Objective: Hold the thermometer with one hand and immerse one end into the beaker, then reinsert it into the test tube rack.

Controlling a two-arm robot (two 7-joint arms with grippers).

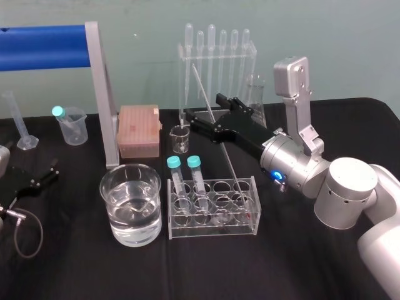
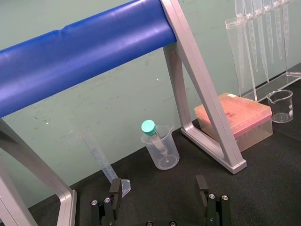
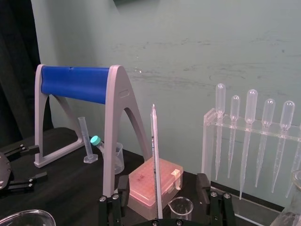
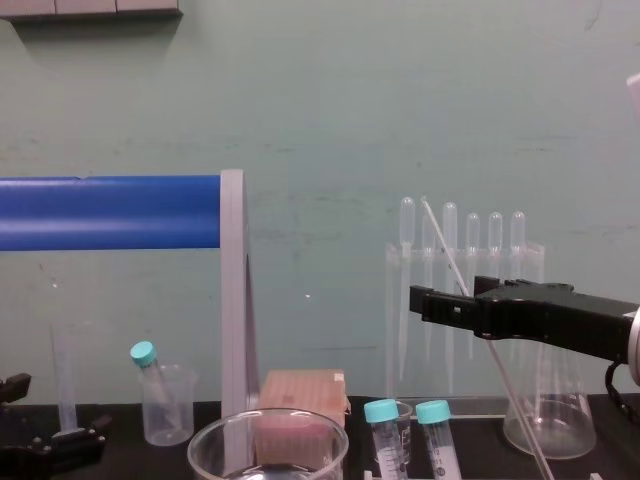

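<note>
Right gripper [image 1: 209, 111] opened about the leaning thermometer [image 1: 231, 165]
The fingers are spread wide, with nothing gripped; the thermometer is seen in the gap between them, touched by neither; its lower end is lodged in the test tube rack [image 1: 212, 230], below the gripper; the beaker [image 1: 112, 215], holding clear liquid, is set below and to the gripper's left, just beside the rack; the left gripper [image 2: 158, 183] is parked well off to the left, fingers apart.
</note>
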